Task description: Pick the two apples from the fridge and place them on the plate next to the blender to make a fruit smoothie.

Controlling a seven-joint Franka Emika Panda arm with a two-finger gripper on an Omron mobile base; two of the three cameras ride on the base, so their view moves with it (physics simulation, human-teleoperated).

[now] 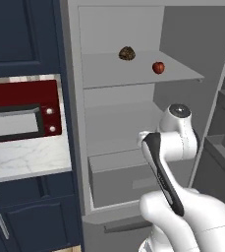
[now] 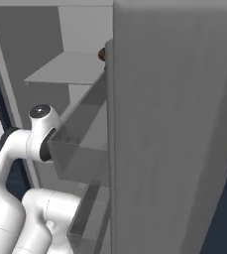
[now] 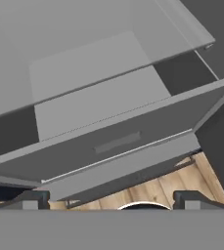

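Right, your gripper [image 3: 111, 199] sat low in the hand view, its two dark fingertips [image 3: 31, 199] well apart with nothing between them, so it was open and carrying nothing. It looked down at the fridge's drawer [image 3: 108, 141], which stood pulled out a little, its grey front with a shallow handle slot facing you and wood floor [image 3: 147, 190] showing under it. You could see pale inner walls and a flat shelf behind the drawer.

From the left base view, your arm [image 1: 170, 147] rose in front of the fridge [image 1: 114, 39], elbow bent, hand end hidden behind its own links. Up on the upper shelf [image 1: 109, 74] you had the red apple [image 1: 158, 67] near the right front edge, and the brown lumpy ball [image 1: 127, 53] further back and to its left, the two apart. To the left of the fridge stood the red microwave [image 1: 15, 110] over a marble counter [image 1: 25, 160], dark blue cabinets [image 1: 20, 29] around them.

In the right base view the fridge door [image 2: 174, 129] blocked most of your sight, and the arm stood beside its shelves.
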